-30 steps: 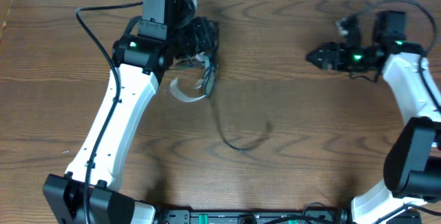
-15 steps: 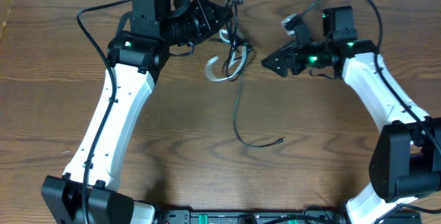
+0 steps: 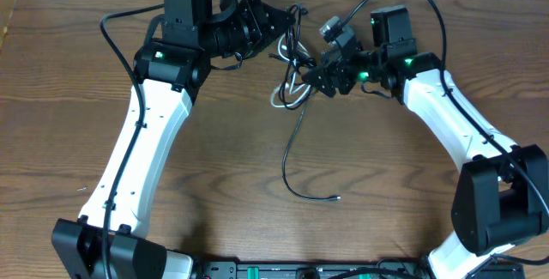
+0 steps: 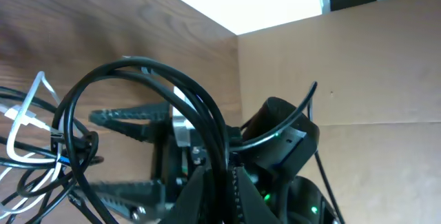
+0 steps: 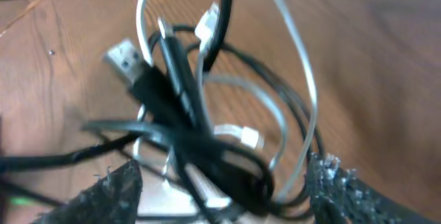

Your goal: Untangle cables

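Since half a second ago my right arm (image 3: 455,118) has swung further in, bringing the right gripper (image 3: 314,73) up to the tangle, and the free end of the loose black tail (image 3: 287,163) has slid across the brown wood-grain table (image 3: 403,202). My left arm (image 3: 142,142) has hardly shifted. It stretches up from its base, wrist bent so that the left gripper (image 3: 283,21) points sideways at the other tool.

That gripper is clamped on the tangled bundle of black and white cables (image 3: 297,56), which hangs lifted from its tips. On the left wrist camera the black loops run down into the pinched fingers.

The right arm is bent at the elbow, forearm reaching across. Its gripper is spread wide, with one serrated finger (image 5: 114,193) on each side of the bundle. I cannot tell whether either finger touches it.

The tail drops away below both tools and curls on the table. Just ahead of the right gripper's fingers, a silver USB plug (image 5: 124,53) sticks out of the knot.
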Robot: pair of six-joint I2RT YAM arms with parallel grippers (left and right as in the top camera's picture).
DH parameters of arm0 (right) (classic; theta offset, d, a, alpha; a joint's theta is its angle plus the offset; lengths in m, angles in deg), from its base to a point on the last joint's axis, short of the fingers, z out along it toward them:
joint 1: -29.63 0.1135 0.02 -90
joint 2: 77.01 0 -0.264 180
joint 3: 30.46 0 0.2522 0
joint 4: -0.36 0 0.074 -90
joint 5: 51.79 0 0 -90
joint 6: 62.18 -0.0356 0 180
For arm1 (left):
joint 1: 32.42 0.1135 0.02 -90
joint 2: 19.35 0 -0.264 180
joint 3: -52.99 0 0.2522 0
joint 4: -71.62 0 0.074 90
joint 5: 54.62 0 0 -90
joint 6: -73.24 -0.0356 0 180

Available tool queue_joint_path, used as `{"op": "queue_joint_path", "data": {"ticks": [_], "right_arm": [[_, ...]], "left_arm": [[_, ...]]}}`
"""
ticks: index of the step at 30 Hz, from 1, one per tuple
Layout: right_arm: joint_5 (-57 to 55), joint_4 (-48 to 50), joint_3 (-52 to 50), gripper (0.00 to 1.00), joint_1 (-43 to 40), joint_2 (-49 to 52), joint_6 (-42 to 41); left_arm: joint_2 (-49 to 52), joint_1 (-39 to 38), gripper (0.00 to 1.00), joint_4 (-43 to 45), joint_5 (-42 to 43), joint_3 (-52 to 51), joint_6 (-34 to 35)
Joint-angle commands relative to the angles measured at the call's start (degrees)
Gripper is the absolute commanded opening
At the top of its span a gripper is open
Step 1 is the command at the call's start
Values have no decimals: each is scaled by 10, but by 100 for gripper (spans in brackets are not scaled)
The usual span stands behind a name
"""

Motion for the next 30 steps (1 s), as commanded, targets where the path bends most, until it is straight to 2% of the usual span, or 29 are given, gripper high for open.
{"op": "queue_joint_path", "data": {"ticks": [1, 5, 7, 8, 13, 19, 24, 26, 30], "right_arm": [[-13, 31, 7, 56, 4, 31, 2], [-61, 48, 7, 19, 2, 47, -47], [-68, 35, 7, 4, -4, 45, -65], [-68, 28, 7, 1, -8, 43, -75], [-68, -38, 7, 1, -29, 22, -87], [-68, -132, 7, 1, -35, -3, -83], [-68, -194, 7, 1, -35, -4, -59], [-68, -206, 7, 1, -35, -4, -49], [-84, -216, 7, 1, -35, -4, -45]], "left_arm": [[-17, 4, 7, 6, 25, 10, 22], [-17, 7, 7, 5, 26, 10, 21], [-17, 14, 7, 3, 24, 10, 14], [-17, 18, 8, 0, 17, 10, 6], [-15, 38, 8, -83, -90, 10, -44], [2, 38, 7, -202, -216, 6, -148], [35, 38, 8, -275, -272, 6, -236], [48, 37, 16, -285, -273, 6, -276], [65, 37, 60, -289, -273, 6, -333]]}}
